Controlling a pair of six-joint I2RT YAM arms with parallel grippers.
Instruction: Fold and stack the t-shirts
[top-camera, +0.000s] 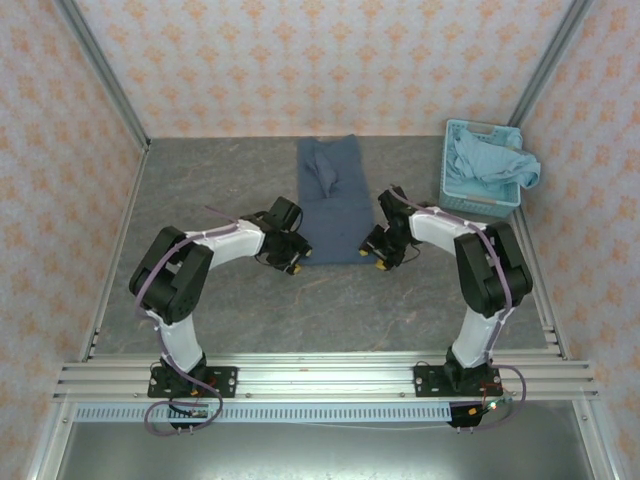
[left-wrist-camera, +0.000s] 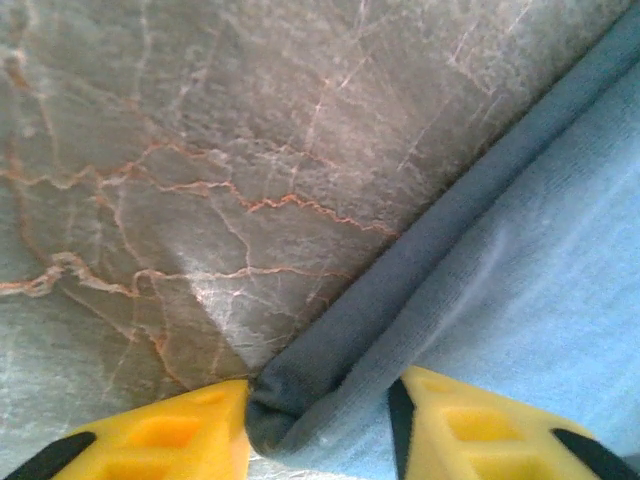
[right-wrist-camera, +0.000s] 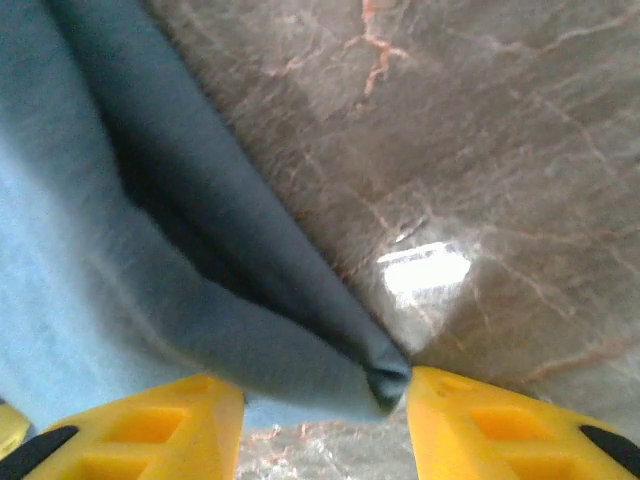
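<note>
Tabletop (top-camera: 220, 180): grey stone pattern with rusty veins, carrying everything here.
Dark tee (top-camera: 335, 200): folded into a long strip and lying flat at the middle of the tabletop, running near to far, with a rumpled patch toward its far end.
Aqua tee (top-camera: 490, 160): heaped in the basket, with a bit hanging over the right rim.
Basket (top-camera: 478, 207): far right corner, off to the right of the dark tee and apart from it.
Left tool (top-camera: 290, 264): low at the dark tee's near left corner. Its yellow fingers (left-wrist-camera: 180, 435) stand at a narrow gap with the folded corner between them. I cannot tell whether the cloth is truly pinched.
Right tool (top-camera: 380, 260): low at the near right corner. The corner is bunched between its fingers (right-wrist-camera: 480, 420) and touches them. I cannot tell whether the grip is firm.
</note>
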